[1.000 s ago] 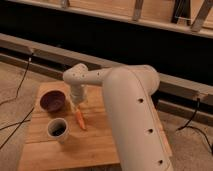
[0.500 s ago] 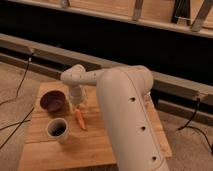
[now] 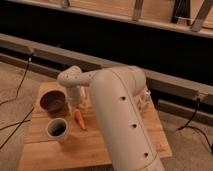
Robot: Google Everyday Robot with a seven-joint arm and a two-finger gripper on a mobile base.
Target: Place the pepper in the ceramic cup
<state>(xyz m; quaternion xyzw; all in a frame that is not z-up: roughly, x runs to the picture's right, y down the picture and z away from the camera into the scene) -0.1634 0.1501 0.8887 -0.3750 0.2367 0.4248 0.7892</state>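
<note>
On the wooden table [image 3: 45, 152], at 2 o'clock from the pale grey-white ceramic cup [image 3: 57, 129]: slender orange-red pepper [image 3: 80, 119], unmoved. White gripper [image 3: 79, 103] has dropped to its 12 o'clock end; whether it grips, you cannot tell. Lift pending.

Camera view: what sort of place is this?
Probably a robot test lab: a wooden table, loose cables along the wall, and a long ledge behind. The gripper hangs over the pepper, near the cup.

Tool [image 3: 78, 103] lower, just above pepper [image 3: 80, 119]
</note>
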